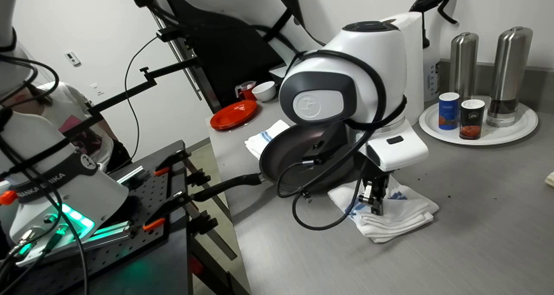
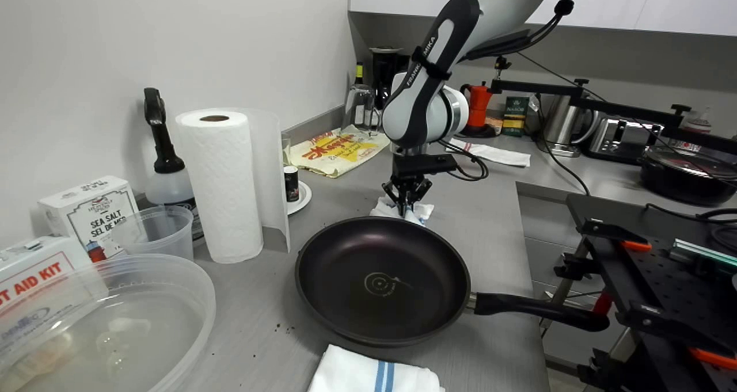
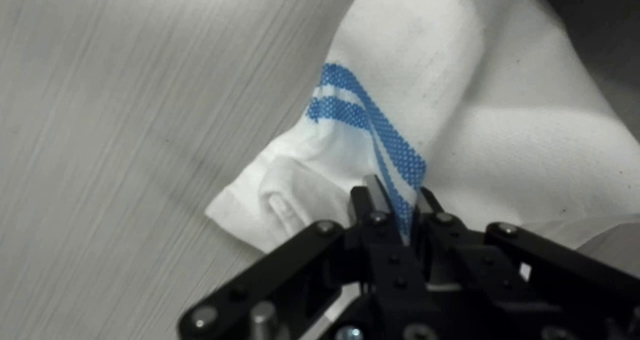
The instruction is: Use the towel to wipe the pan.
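1. Kitchen-type spot here: grey counter (image 2: 495,357) running along a white wall (image 2: 115,46), with a paper towel roll (image 2: 221,196) and a white plate (image 1: 497,137) parked near the wall.
2. The pan (image 2: 383,305) sits flat on the counter, inside facing up, black handle (image 2: 535,307) poking out past the edge. Hard to tell how dirty it is.
3. The towel (image 3: 430,70) that matters is the white one with blue stripes, lying bunched on the counter just beside the pan. Can't tell if the two touch. There's also a spare folded towel (image 2: 351,370) on the pan's opposite side.
4. The gripper (image 3: 397,202) has a hold: the wrist view shows a striped fold pinched between the jaws, with most of the cloth spread on the counter.
5. So probably the grab step, pretty much done. Wiping hasn't started, since no cloth is in the pan.
6. Next move likely needs a lift high enough for the loose cloth to clear the pan's side, then over, down, and gentle sweeps inside. Easy does it though: nothing's steadying the handle, so a hard push could slide or spin the pan.
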Controlling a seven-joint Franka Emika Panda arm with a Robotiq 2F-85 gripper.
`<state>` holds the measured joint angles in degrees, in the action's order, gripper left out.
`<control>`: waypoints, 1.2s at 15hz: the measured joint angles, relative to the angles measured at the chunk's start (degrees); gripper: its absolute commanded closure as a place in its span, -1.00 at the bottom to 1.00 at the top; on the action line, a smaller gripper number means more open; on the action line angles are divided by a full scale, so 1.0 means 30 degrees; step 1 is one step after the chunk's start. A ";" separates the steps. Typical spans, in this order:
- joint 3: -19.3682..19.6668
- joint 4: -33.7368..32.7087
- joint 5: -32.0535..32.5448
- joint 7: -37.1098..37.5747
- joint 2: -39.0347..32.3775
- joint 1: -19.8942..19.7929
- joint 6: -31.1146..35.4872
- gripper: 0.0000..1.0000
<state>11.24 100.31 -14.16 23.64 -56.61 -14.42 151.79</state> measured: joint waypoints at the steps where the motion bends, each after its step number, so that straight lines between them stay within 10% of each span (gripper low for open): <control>1: 0.0000 -0.0003 0.0000 0.0000 0.0000 0.0000 -0.0006 0.96; 18: 0.0030 0.1894 0.0105 -0.2723 0.3979 -0.0324 -0.1213 0.95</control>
<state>11.33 105.99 -13.85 15.48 -44.67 -15.39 148.15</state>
